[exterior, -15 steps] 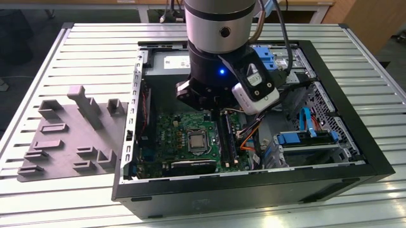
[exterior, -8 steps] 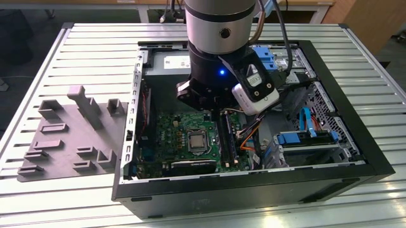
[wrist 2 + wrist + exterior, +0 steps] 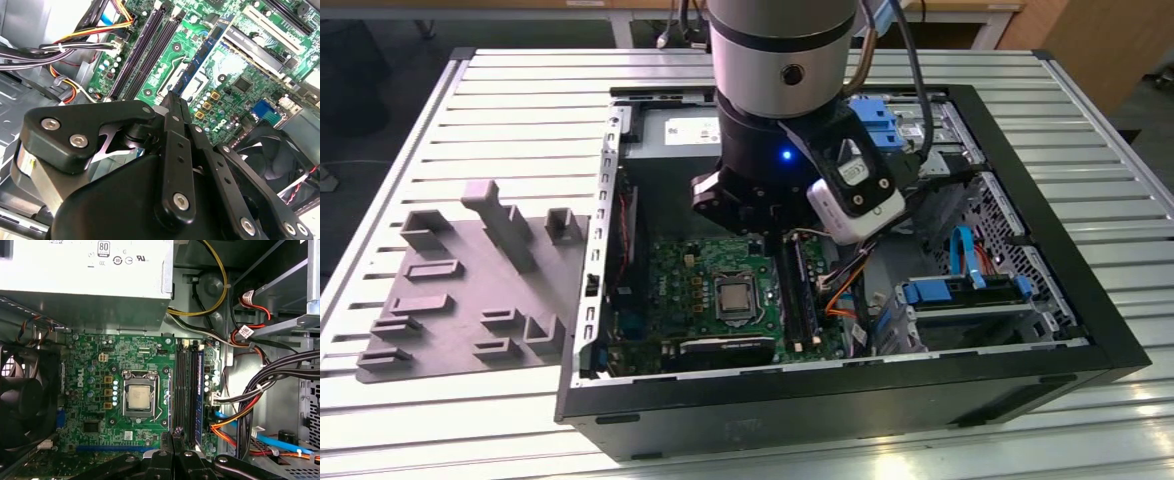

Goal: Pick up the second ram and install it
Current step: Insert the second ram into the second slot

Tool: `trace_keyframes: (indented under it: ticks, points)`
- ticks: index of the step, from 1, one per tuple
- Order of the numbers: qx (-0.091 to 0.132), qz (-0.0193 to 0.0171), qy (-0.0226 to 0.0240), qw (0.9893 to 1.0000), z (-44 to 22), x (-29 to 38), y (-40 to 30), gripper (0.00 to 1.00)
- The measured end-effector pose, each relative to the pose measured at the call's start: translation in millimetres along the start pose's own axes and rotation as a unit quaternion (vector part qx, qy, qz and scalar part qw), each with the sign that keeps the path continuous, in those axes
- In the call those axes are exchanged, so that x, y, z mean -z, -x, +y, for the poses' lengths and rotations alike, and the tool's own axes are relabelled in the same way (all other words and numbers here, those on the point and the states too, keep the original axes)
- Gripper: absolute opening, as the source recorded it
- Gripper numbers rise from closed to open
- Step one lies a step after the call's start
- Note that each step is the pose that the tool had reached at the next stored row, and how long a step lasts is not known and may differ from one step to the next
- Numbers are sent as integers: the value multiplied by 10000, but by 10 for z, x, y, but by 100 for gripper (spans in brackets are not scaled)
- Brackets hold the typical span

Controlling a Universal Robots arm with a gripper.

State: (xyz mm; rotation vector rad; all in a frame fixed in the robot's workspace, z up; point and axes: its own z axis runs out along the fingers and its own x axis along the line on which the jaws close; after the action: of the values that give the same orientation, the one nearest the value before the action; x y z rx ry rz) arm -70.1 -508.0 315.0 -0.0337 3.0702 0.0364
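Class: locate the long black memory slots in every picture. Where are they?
Exterior view: memory slots run on the exterior view's right of the processor.
First wrist view: slots between processor and cables.
Second wrist view: slots beside the cables.
Shared landmark: green motherboard.

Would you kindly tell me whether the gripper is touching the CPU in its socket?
Apart. In the first wrist view, bare green motherboard lies plainly between the gripper and the CPU.
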Motion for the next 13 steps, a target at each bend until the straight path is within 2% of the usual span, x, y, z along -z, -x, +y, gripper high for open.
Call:
trace_keyframes:
  ticks: [13]
  points:
    - [-2,0,18,10000,0,-45,-3,12]
